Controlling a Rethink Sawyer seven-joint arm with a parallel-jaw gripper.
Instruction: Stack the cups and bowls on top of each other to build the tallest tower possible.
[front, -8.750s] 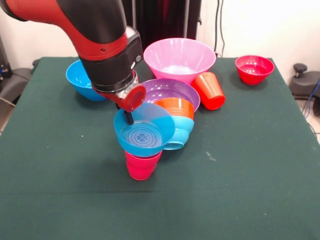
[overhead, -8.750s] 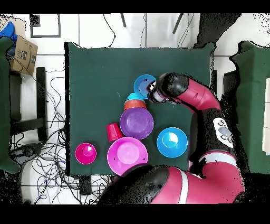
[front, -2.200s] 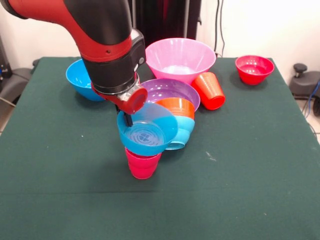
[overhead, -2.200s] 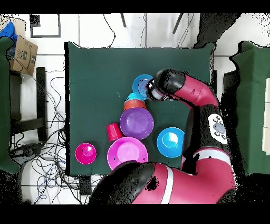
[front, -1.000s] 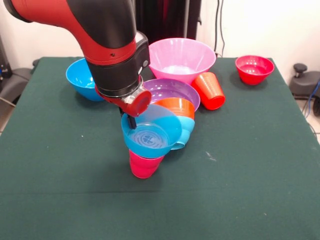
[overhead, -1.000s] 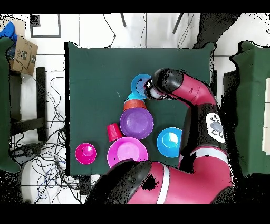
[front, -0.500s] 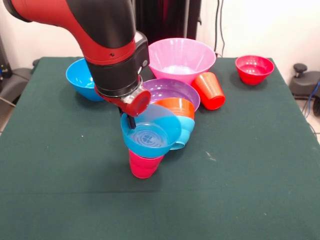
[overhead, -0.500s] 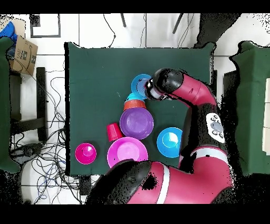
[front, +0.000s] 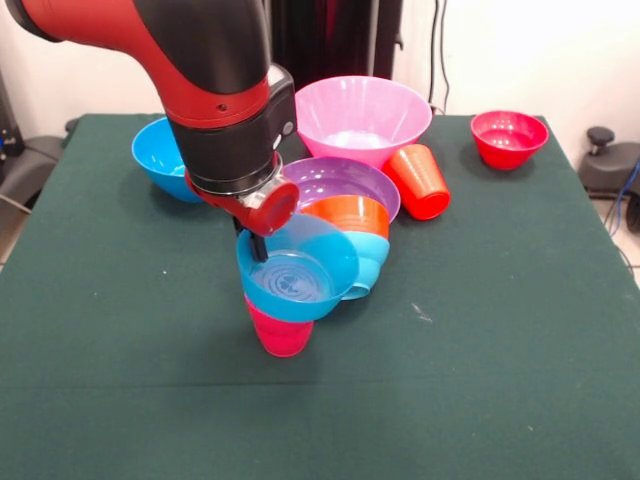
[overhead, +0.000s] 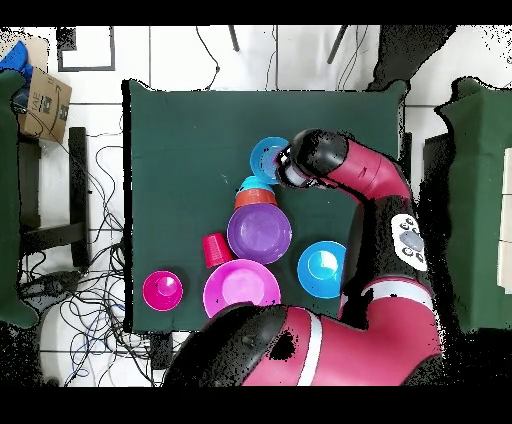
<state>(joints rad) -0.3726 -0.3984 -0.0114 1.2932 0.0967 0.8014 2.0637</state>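
The small blue bowl (front: 297, 272) sits tilted on top of the upright pinkish-red cup (front: 280, 336) near the table's middle. My gripper (front: 258, 248) is shut on the bowl's rim, with one black finger (front: 259, 243) showing inside it. In the overhead view the same small blue bowl (overhead: 267, 158) lies beside my gripper (overhead: 284, 166). Just behind, the orange bowl (front: 349, 214) is nested in the light-blue bowl (front: 366, 256), touching the purple bowl (front: 335, 180). The orange-red cup (front: 419, 182) lies on its side.
The large pink bowl (front: 359, 116) stands at the back, the deep blue bowl (front: 160, 160) at the back left, and the small red bowl (front: 508, 137) at the back right corner. A box (overhead: 43, 102) and cables lie on the floor beside the table.
My gripper and the small blue bowl have shifted slightly toward the table's front, and the pinkish-red cup beneath has stayed nearly in place. The other bowls and cup have not moved.
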